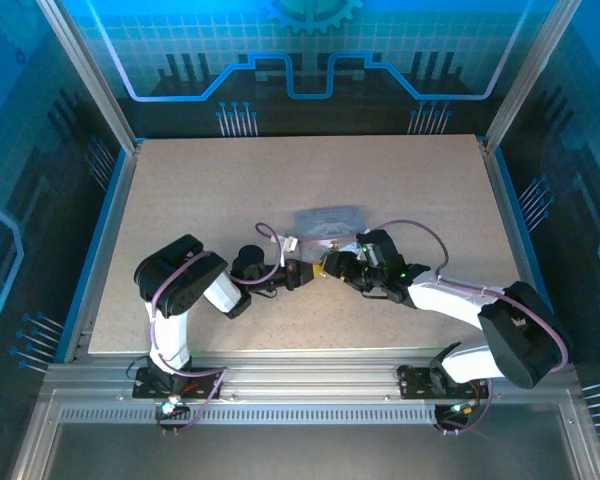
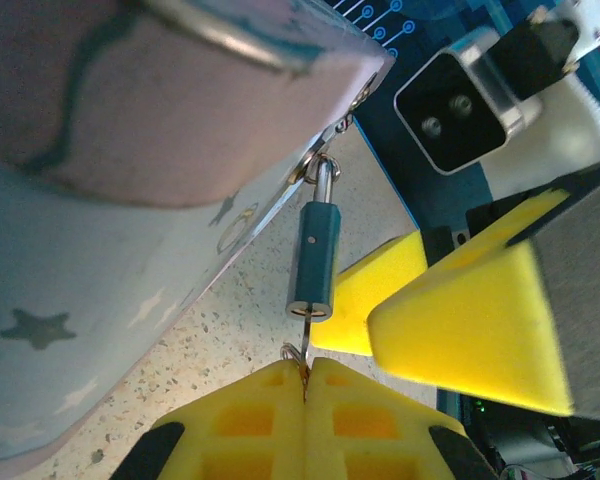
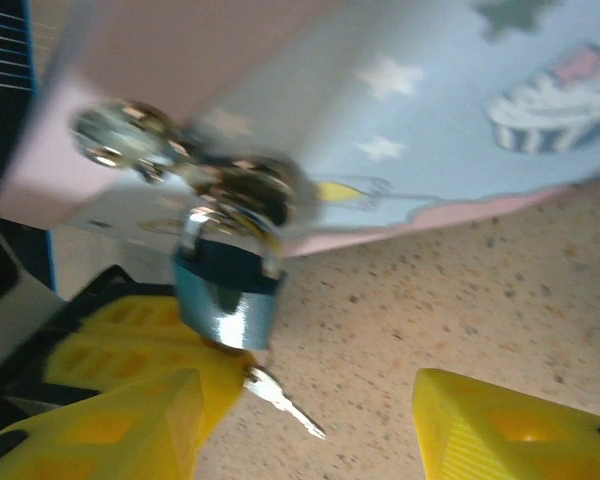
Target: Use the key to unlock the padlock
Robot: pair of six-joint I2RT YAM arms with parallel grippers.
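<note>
just above the left claw (image 2: 305,395), which pinches the key (image 2: 305,345), the padlock (image 2: 315,260) hangs from a pale tin (image 2: 130,250); the right claw (image 3: 305,395), fingers spread apart, waits beside it over the speckled beige counter (image 3: 460,300), blue panels (image 1: 300,50) around.

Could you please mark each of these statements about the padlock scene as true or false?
1. The left gripper is shut on the key. True.
2. The right gripper is clamped on the padlock. False: its jaws stand open beside the padlock.
3. The padlock hangs from the clasp of the tin. True.
4. The tin is plain, with nothing printed on it. False: it bears printed stars.
</note>
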